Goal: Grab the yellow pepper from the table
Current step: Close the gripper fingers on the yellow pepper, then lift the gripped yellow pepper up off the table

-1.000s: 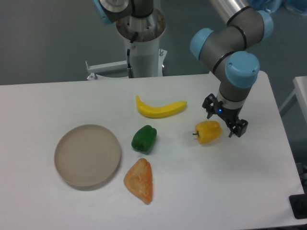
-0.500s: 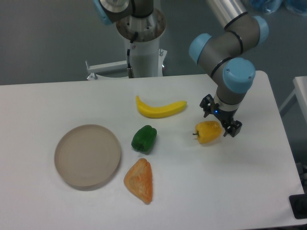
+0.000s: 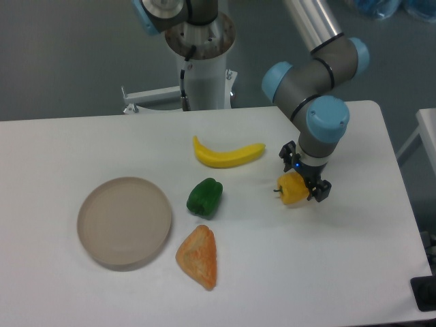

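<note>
Yellow pepper is lying on the table, right of centre and nearer the far edge. The gripper is straddling it from above with its fingers spread, one at either side. Banana, green pepper, orange bread piece and beige plate are lying further left.

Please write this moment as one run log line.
phase: approach | gripper: open, over pepper | pepper: on table
</note>
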`<state>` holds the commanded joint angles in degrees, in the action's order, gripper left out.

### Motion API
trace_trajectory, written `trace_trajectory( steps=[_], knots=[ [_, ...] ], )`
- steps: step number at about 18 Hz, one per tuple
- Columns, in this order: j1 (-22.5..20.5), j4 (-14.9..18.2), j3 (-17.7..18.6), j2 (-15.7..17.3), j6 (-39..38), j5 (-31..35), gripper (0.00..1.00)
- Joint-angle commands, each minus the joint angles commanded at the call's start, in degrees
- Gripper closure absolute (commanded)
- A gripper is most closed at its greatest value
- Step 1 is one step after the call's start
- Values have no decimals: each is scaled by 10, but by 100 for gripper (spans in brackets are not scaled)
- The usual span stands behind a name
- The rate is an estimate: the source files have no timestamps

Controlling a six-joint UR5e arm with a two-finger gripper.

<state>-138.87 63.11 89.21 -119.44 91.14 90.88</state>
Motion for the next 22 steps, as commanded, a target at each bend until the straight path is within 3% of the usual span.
trace_trajectory(
  steps=[2,4,9,11,14,19,22],
  knots=[
    [1,2,-4,-2,0,1,58],
    [0,4,-8,-2,0,2,82],
    [-3,30,-29,16,-25,4,84],
    [-3,56,-47,23,-50,4,85],
    [13,115,-103,25,-130,-10,85],
    [33,126,-133,17,-189,-18,84],
    [33,153,-151,13,-194,-17,84]
  ],
)
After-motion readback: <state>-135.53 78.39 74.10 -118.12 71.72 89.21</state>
